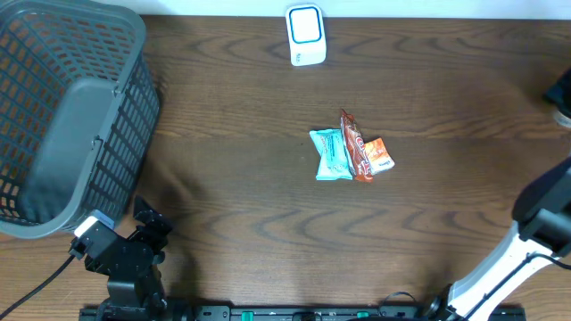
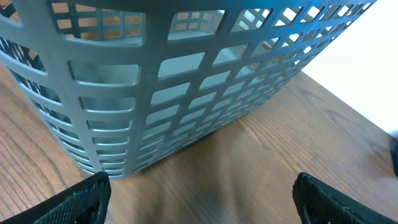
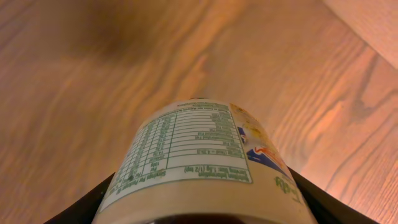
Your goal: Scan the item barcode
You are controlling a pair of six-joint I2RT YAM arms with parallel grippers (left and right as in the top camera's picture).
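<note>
In the right wrist view my right gripper (image 3: 202,208) is shut on a round container (image 3: 199,155) with a white label printed with a green nutrition table, held above the wooden table. No barcode shows on the side facing the camera. A white scanner with a blue-framed window (image 1: 305,34) stands at the back middle of the table. At the front left, my left gripper (image 2: 200,196) stands open and empty well above the table, facing the grey basket (image 2: 155,81). The overhead view shows the left gripper (image 1: 148,223) beside the basket's near corner.
A large grey mesh basket (image 1: 62,116) fills the back left. Three snack packets, teal (image 1: 330,154), brown-red (image 1: 354,147) and orange (image 1: 378,157), lie together at the table's middle. The right arm (image 1: 544,218) reaches in at the right edge.
</note>
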